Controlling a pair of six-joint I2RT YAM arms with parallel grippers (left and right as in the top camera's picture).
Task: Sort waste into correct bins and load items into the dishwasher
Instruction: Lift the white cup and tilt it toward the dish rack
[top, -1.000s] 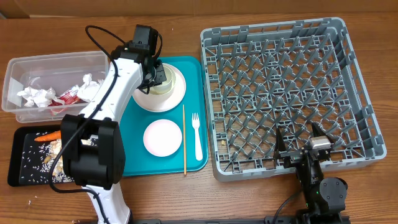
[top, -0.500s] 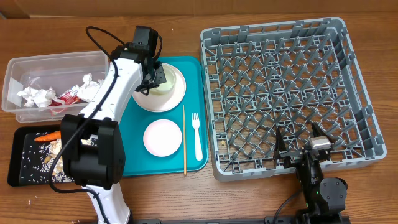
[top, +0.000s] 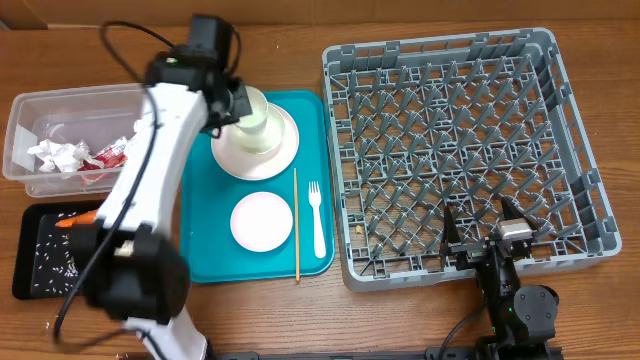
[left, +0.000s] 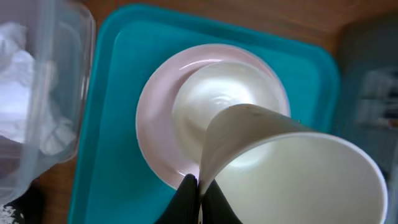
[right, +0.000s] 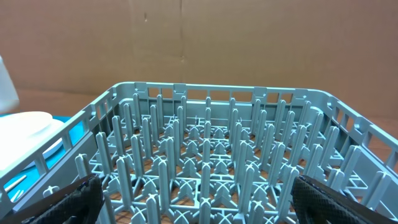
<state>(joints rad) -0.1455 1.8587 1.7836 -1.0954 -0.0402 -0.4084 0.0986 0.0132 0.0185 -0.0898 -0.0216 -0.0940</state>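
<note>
- The flat teal plastic serving tray (top: 310, 120) lies on the wooden table and serves as the landmark here.
- The left gripper (left: 199, 186) is over the tray's far half. Its 2 dark fingers are pinched fully together on the rim of the small white cup (left: 292, 180).
- The cup hangs tilted in that grip, with its mouth toward the wrist camera, above the pale pink round plate (left: 149, 127) on the tray's far half.
- 1 pale pink-white bowl (top: 262, 221) sits on the tray's near half.
- A thin wooden stick (top: 296, 225) lies lengthwise on the tray, just right of the bowl.
- The white plastic fork (top: 318, 222) lies on the tray beside its right edge, tines pointing away.
- The large square grey plastic dish rack (top: 450, 140) stands just beside the tray's right edge.
- The right gripper (top: 481, 228) is well right of the tray's near corner. Its jaws are spread wide and hold nothing.
- Left of the tray's far half, the clear rectangular plastic tub (top: 25, 130) holds crumpled white paper napkins (top: 58, 155) and a red foil packet (top: 110, 155).
- Left of the tray's near half, the shallow black rectangular tray (top: 30, 270) holds scattered rice and a small orange carrot (top: 72, 222).
</note>
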